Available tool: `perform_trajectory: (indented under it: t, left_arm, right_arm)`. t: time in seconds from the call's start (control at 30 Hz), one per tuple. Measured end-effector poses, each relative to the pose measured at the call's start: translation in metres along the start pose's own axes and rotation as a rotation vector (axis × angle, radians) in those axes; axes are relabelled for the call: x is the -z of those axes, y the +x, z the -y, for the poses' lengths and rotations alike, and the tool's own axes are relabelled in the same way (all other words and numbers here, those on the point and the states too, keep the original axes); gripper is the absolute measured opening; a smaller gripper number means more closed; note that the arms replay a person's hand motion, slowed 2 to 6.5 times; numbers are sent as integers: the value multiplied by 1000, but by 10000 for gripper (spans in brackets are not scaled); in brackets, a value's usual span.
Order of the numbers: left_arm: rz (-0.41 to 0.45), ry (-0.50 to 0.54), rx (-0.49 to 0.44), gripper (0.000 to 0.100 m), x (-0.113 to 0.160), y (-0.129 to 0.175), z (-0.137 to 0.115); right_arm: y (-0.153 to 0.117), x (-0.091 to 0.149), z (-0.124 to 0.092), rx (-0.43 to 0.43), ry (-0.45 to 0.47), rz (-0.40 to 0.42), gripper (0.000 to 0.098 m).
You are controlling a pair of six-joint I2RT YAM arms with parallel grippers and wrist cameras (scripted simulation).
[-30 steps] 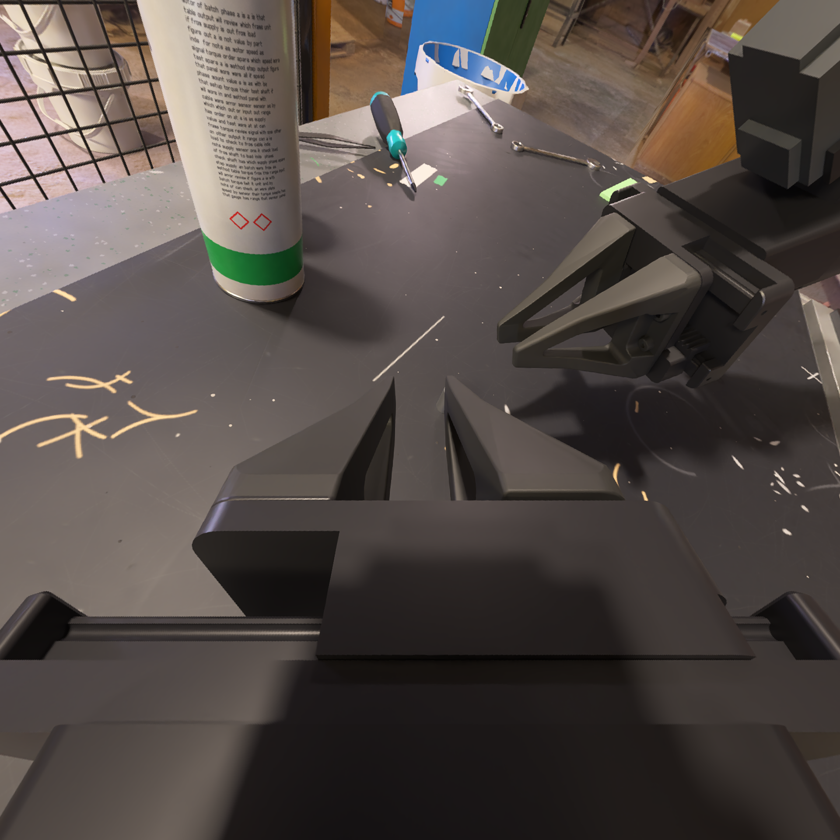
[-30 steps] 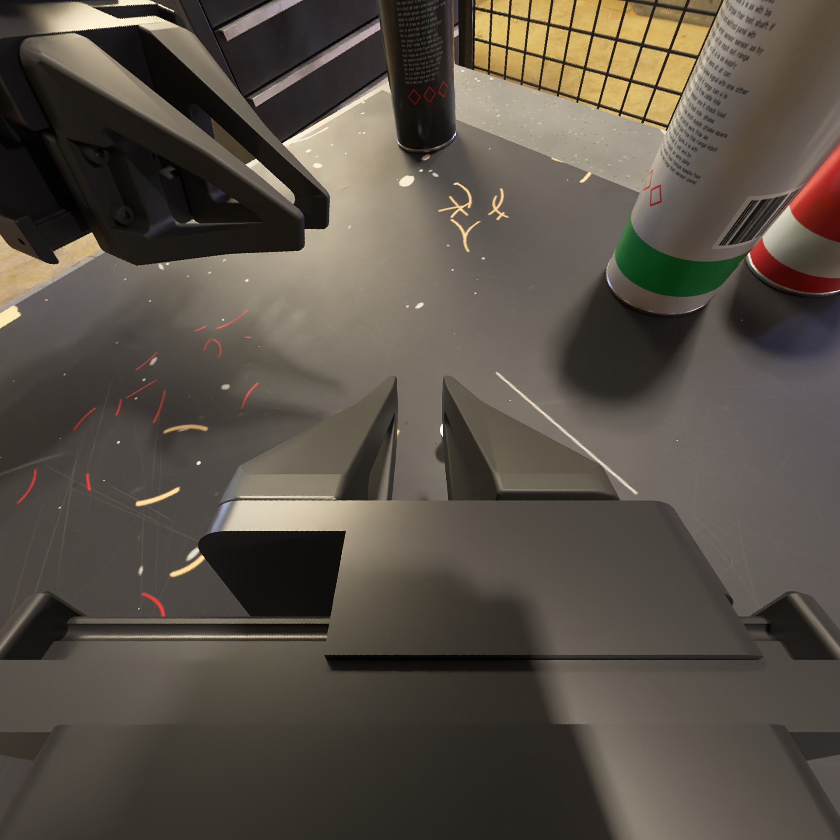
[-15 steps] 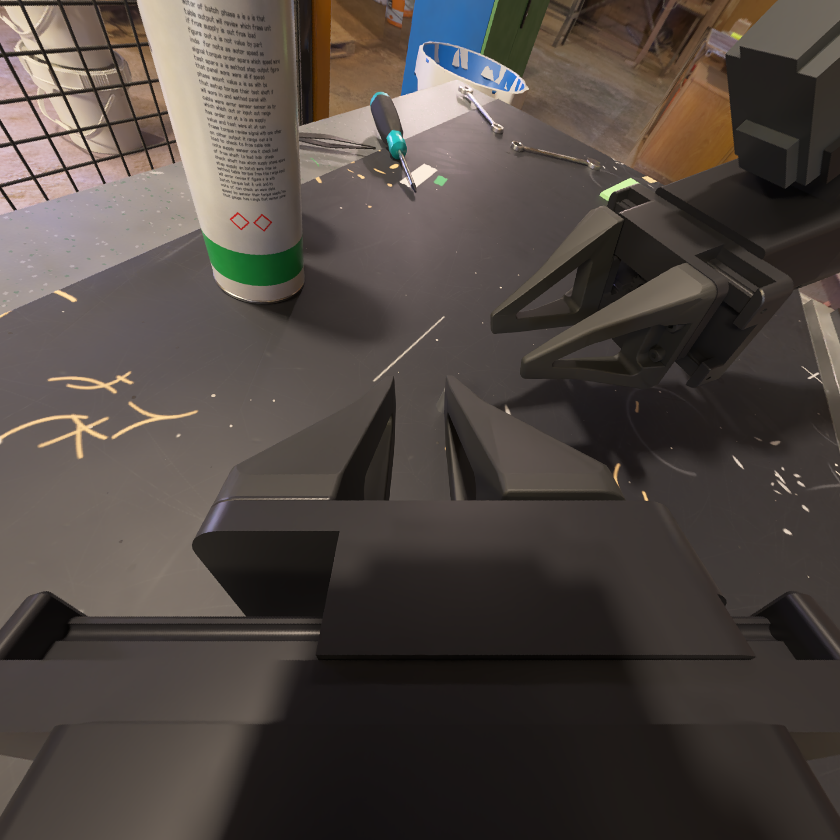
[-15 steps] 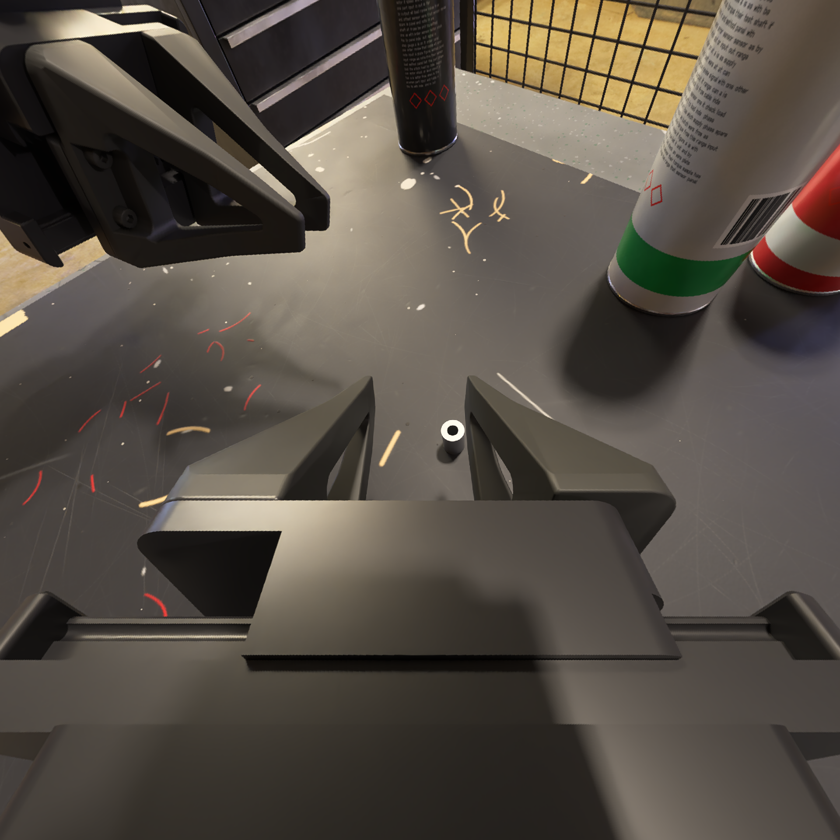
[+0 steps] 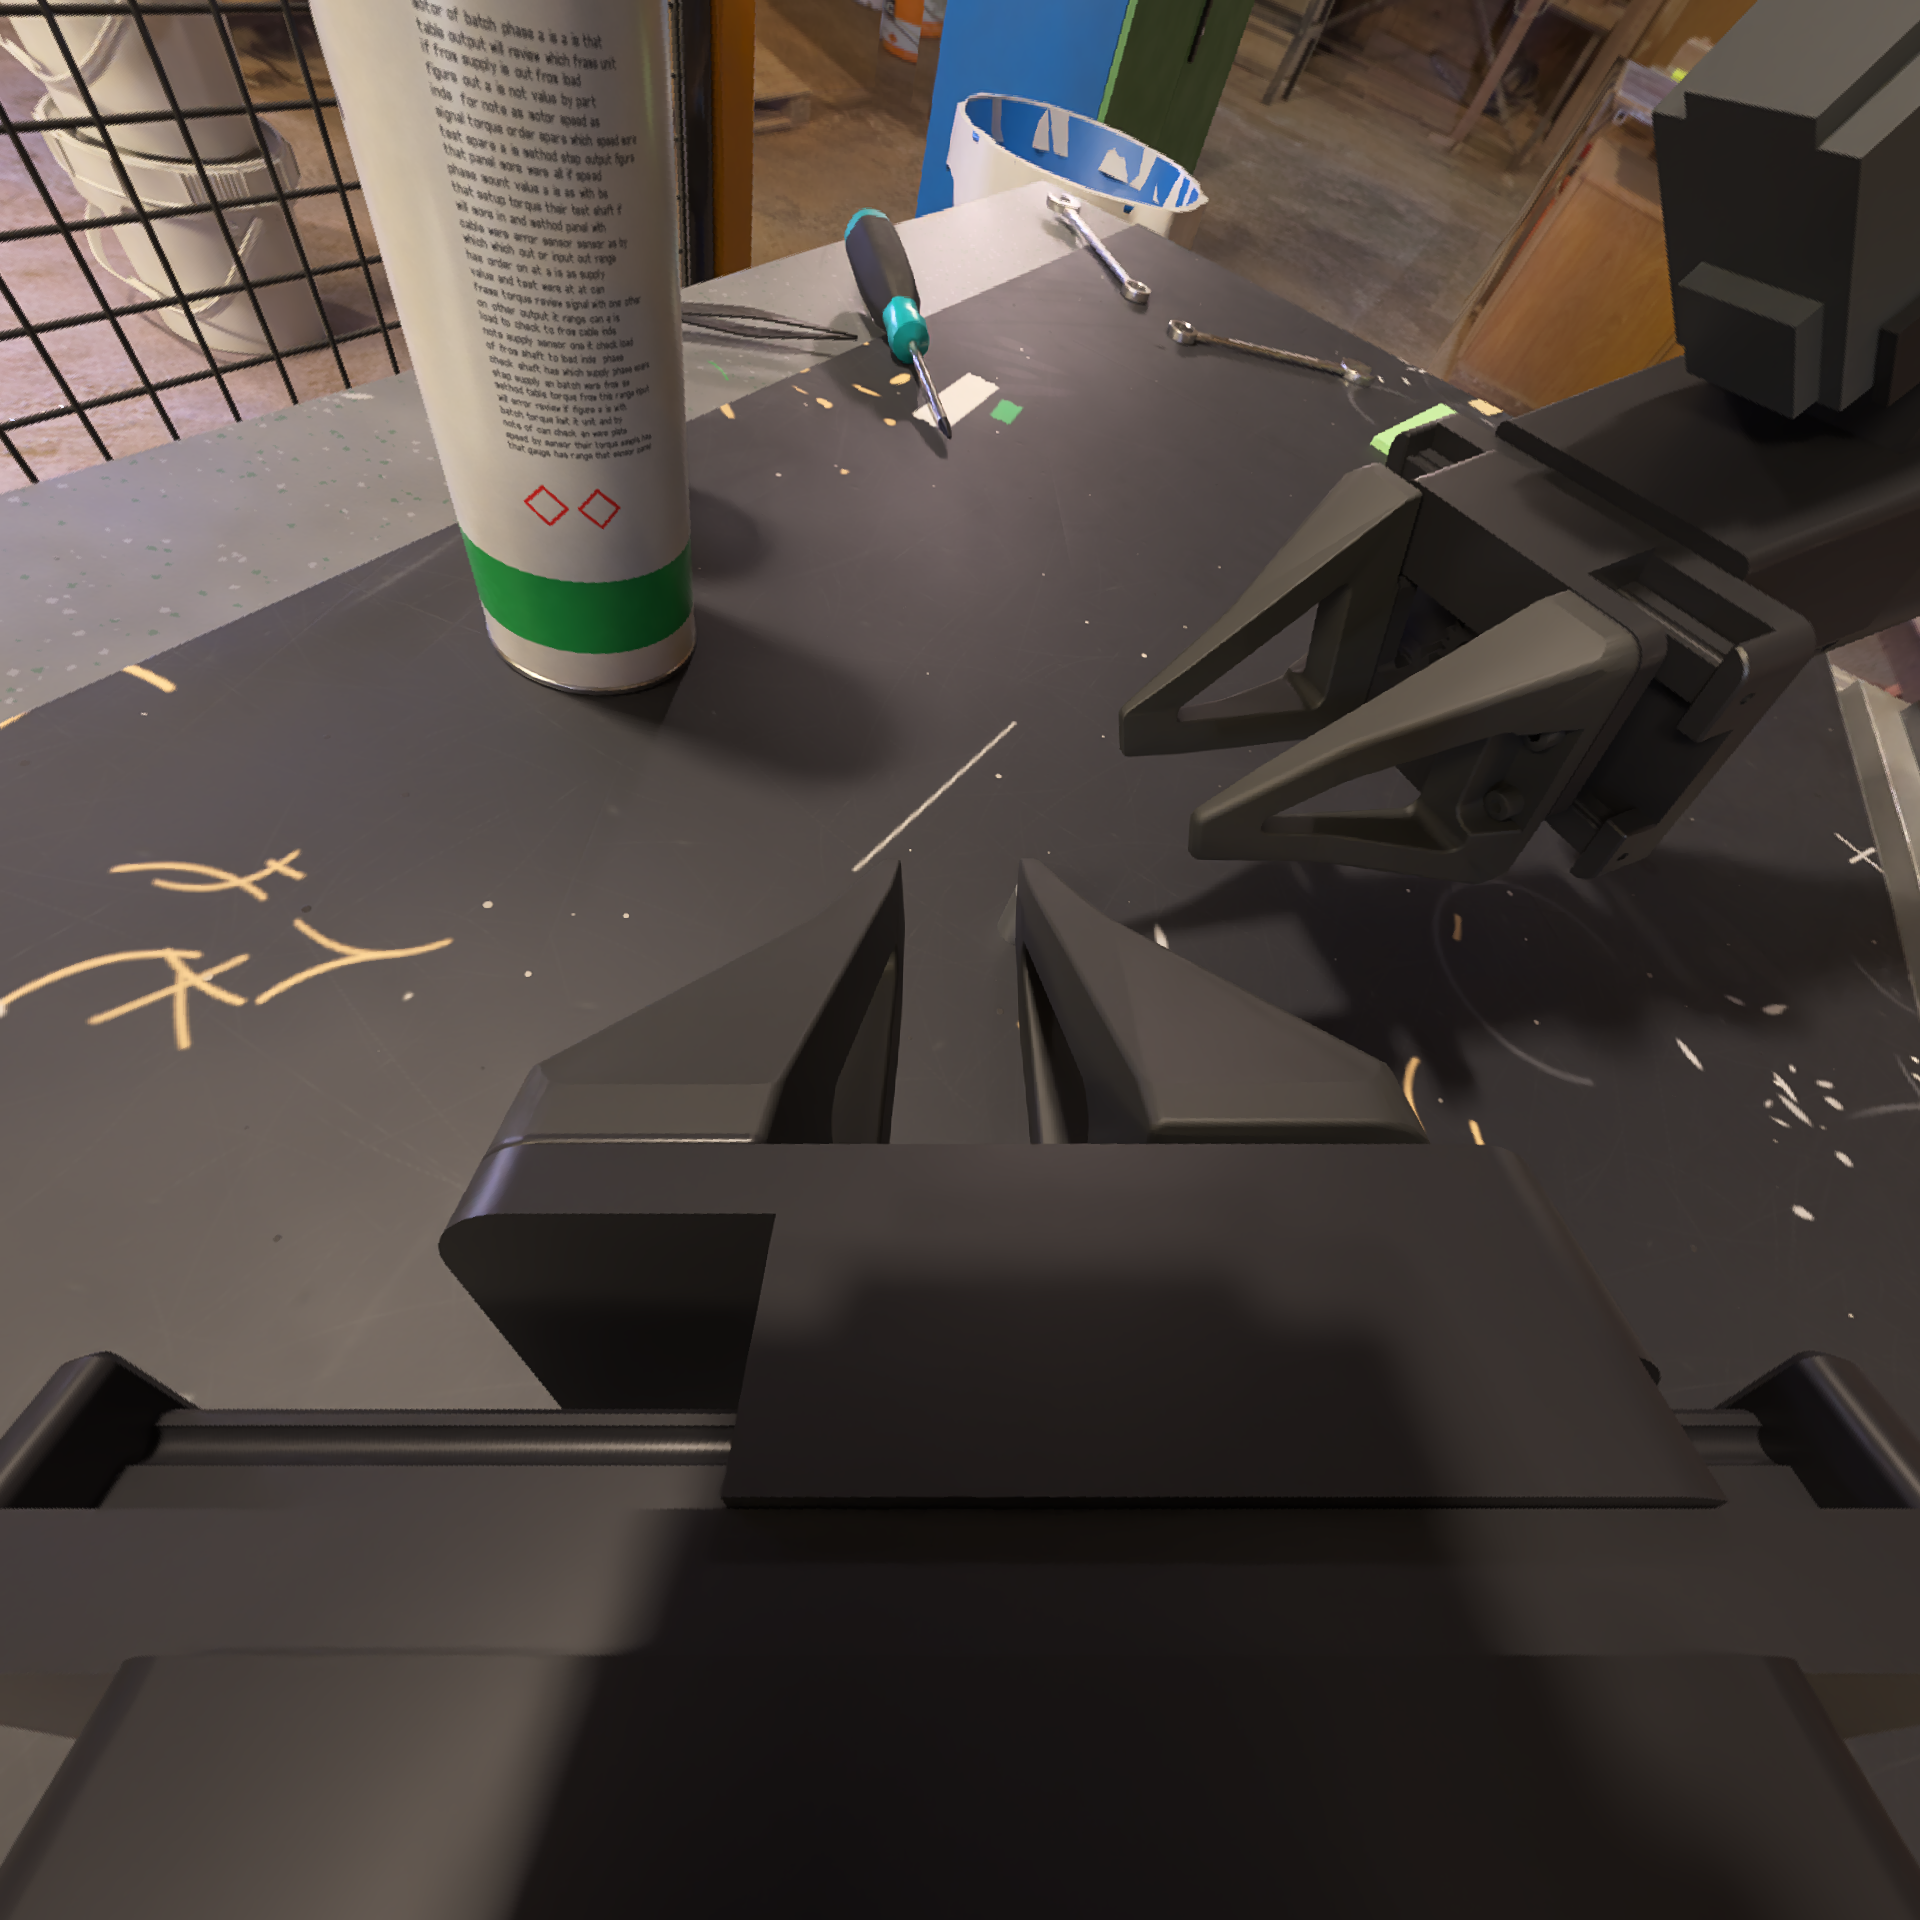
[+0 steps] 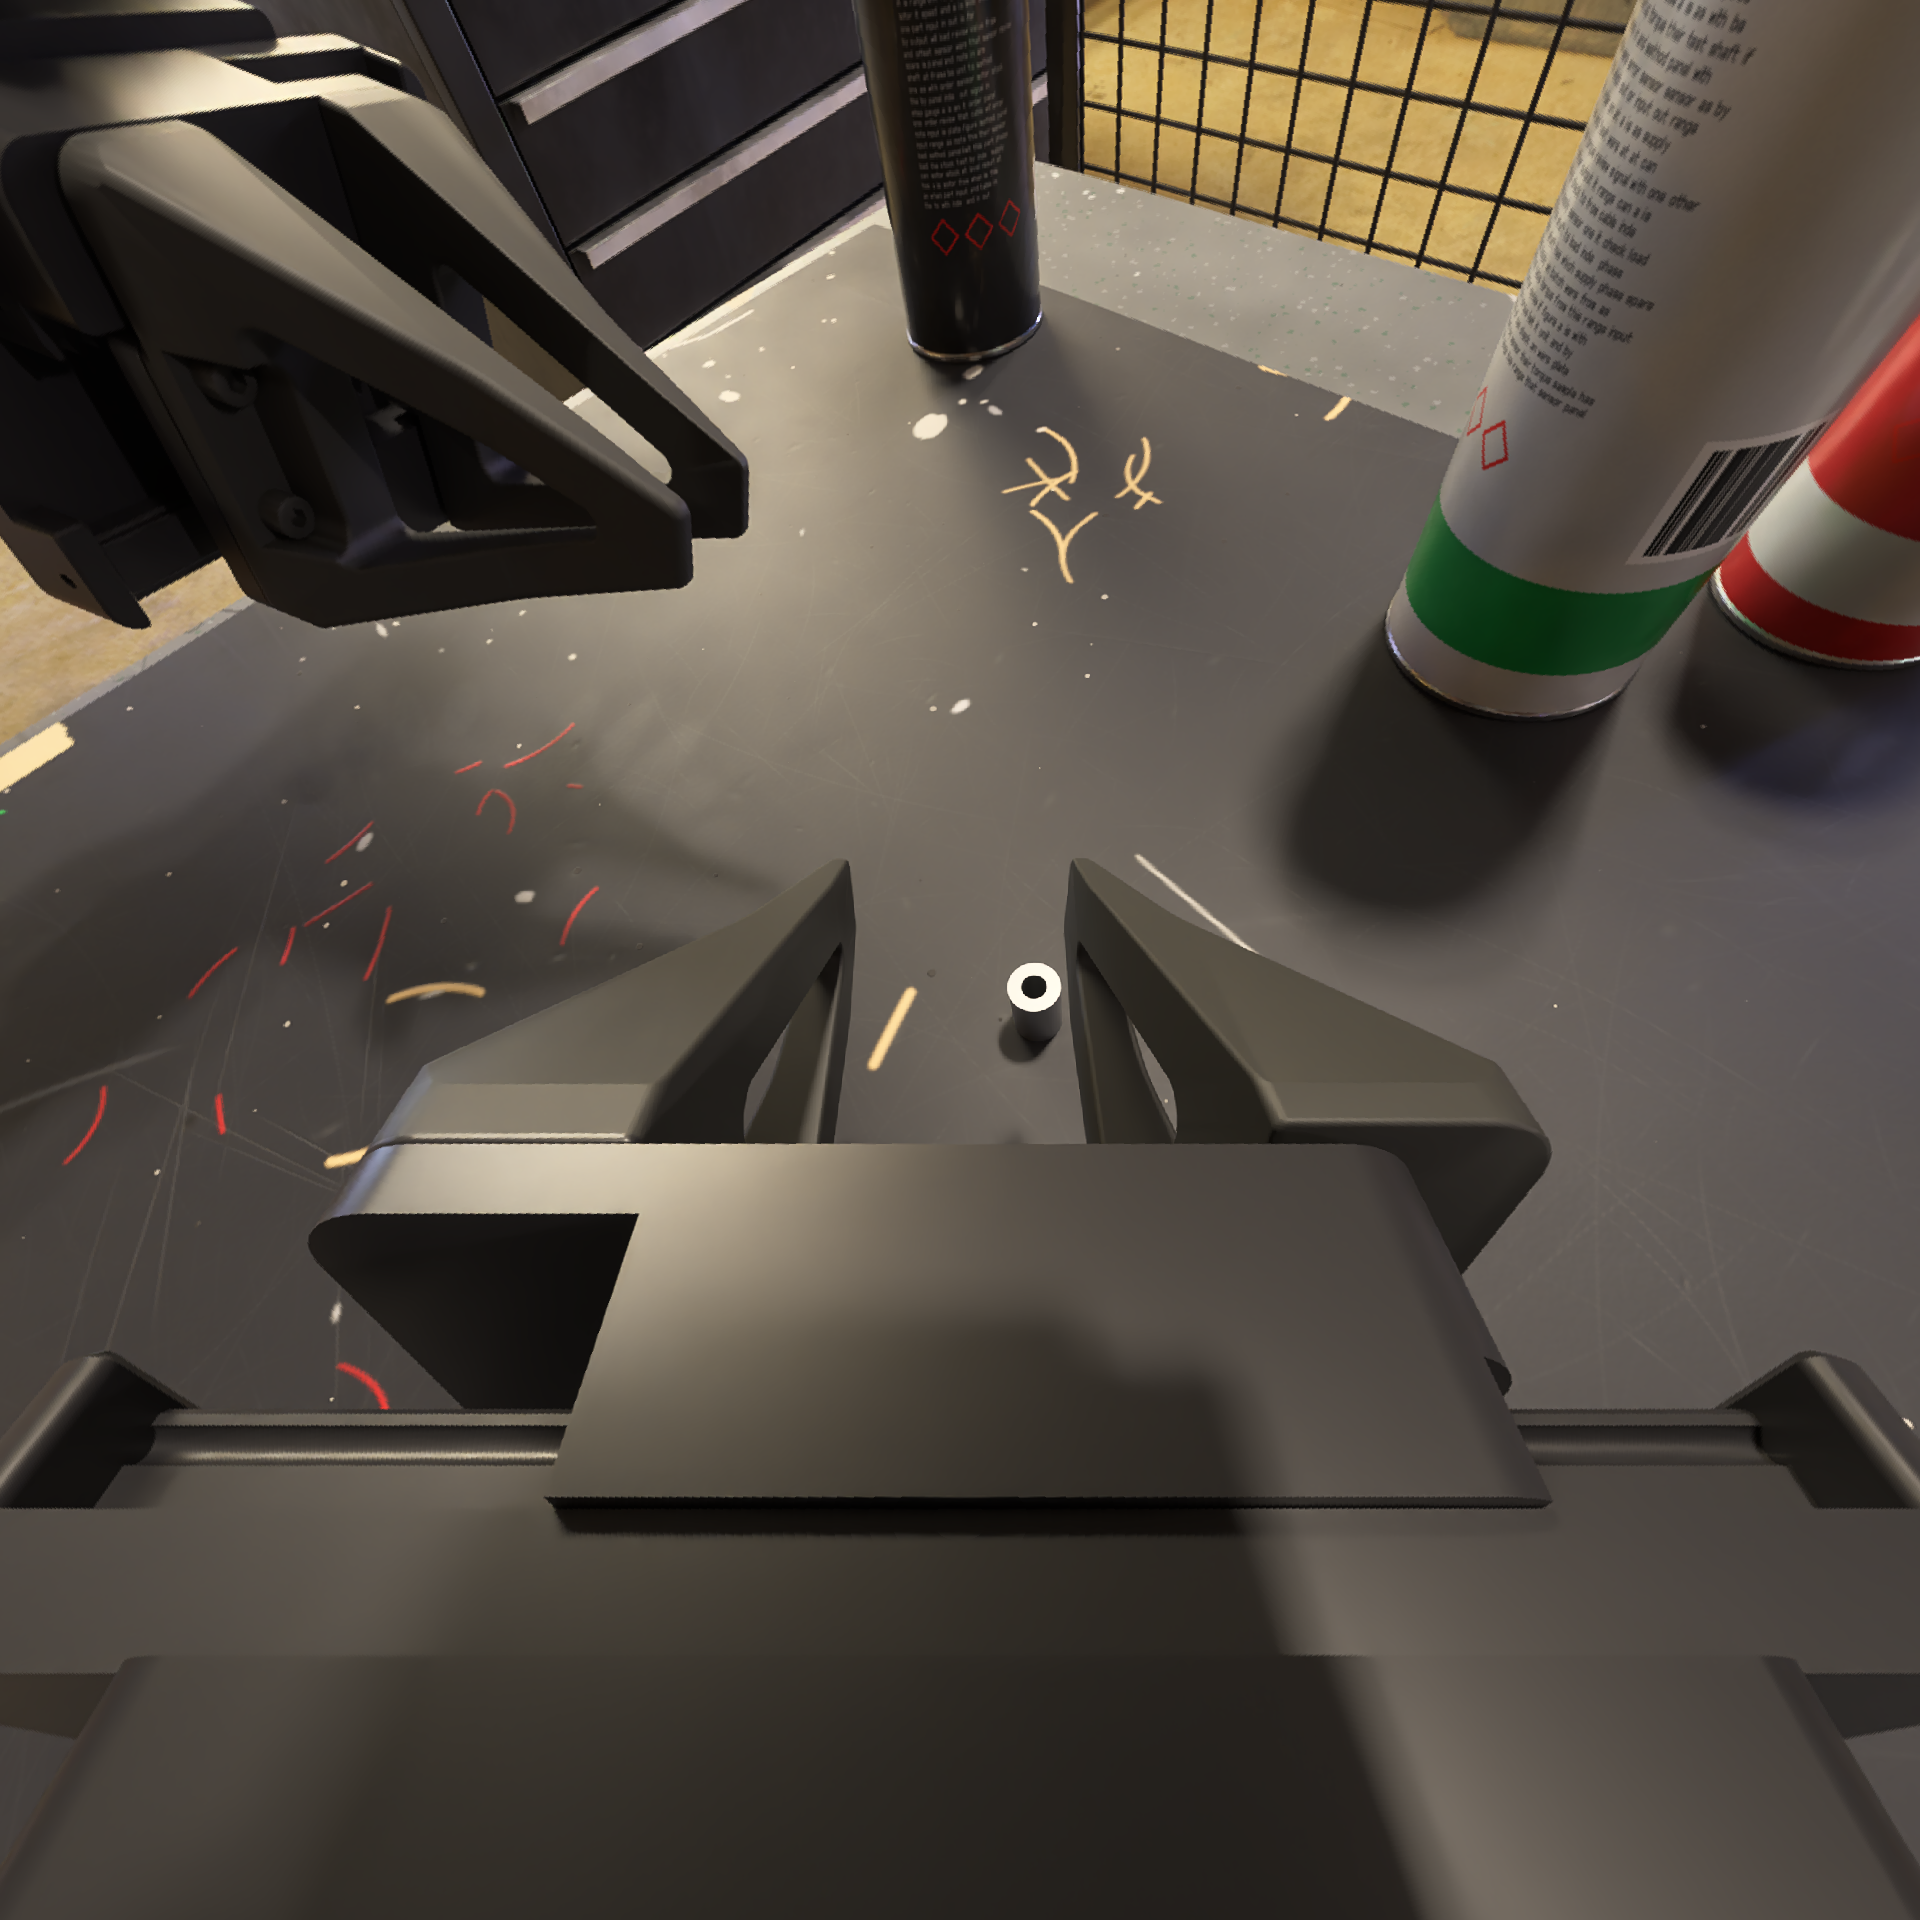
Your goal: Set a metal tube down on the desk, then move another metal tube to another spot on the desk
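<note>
- Right claw (image 6: 961,904) spread wide, fingers apart and empty, hovering over the dark counter (image 6: 1039,727).
- Small metal tube (image 6: 1034,1000) standing upright on the counter between the right claw's fingers, just beside the right-hand finger; contact with it not clear.
- Left claw (image 5: 958,894) drawn nearly together, only a narrow gap between its fingers; a pale sliver beside the right-hand fingertip, too hidden to tell whether anything is pinched.
- White spray can with green band (image 6: 1548,582) upright, ahead and to the right of the right claw; red-and-white can (image 6: 1839,582) just behind it.
- Black spray can (image 6: 971,208) upright, far ahead of the right claw, near the counter's back edge.
- Screwdriver with teal collar (image 5: 899,301) and two wrenches (image 5: 1262,351) lying far ahead of the left claw.
- Blue-and-white bucket (image 5: 1081,156) beyond the counter's far edge; contents not visible.
</note>
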State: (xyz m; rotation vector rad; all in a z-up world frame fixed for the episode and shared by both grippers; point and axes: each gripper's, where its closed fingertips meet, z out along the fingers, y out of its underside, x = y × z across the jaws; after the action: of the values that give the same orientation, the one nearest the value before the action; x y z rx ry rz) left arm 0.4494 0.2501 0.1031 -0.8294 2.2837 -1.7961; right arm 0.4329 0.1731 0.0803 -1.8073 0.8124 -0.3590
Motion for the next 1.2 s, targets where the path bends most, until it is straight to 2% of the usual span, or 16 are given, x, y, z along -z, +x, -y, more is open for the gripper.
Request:
perform_trajectory:
  t: [0.43, 0.77, 1.2]
  left_arm:
    - [2, 1, -2, 183, 0, -1, 1]
    - [0, -1, 2, 183, 0, 0, 1]
    - [-7, -2, 7, 182, 0, 2, 1]
  right_arm:
    - [8, -1, 2, -60, -1, -29, 343]
    - [21, -18, -19, -59, -179, -134, 346]
    - [14, -33, -28, -41, -265, -144, 343]
